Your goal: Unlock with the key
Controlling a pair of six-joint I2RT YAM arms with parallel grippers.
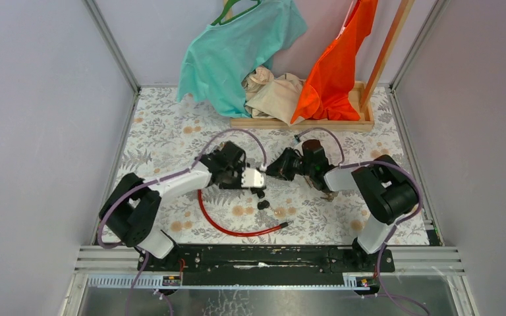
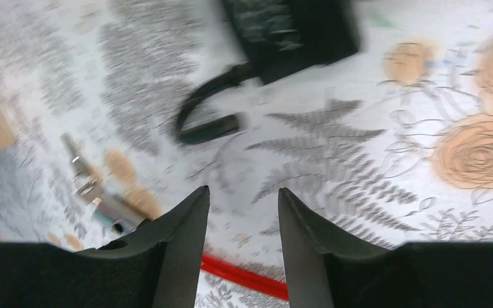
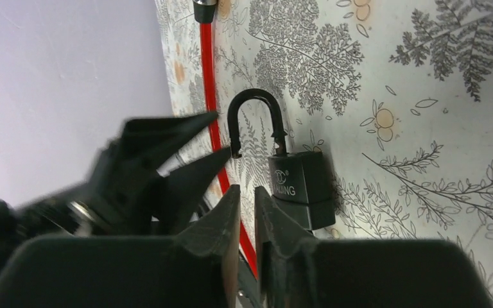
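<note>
A black padlock (image 3: 302,186) lies on the flowered cloth with its shackle swung open, one end free of the body. It also shows in the left wrist view (image 2: 289,29) and, small, in the top view (image 1: 263,204). My left gripper (image 2: 242,190) is open and empty, just short of the padlock; its tips (image 3: 221,133) point at the shackle. My right gripper (image 3: 245,189) is shut on nothing, close beside the padlock body, and faces the left gripper (image 1: 255,184) in the top view (image 1: 271,170). A blurred silver piece (image 2: 93,189), possibly the key, lies left of my left fingers.
A red cable (image 1: 224,227) curves on the cloth under and in front of the left gripper. A wooden rack base (image 1: 303,122) with teal, beige and orange clothes stands at the back. A small brownish item (image 1: 329,195) lies under the right arm. Walls close both sides.
</note>
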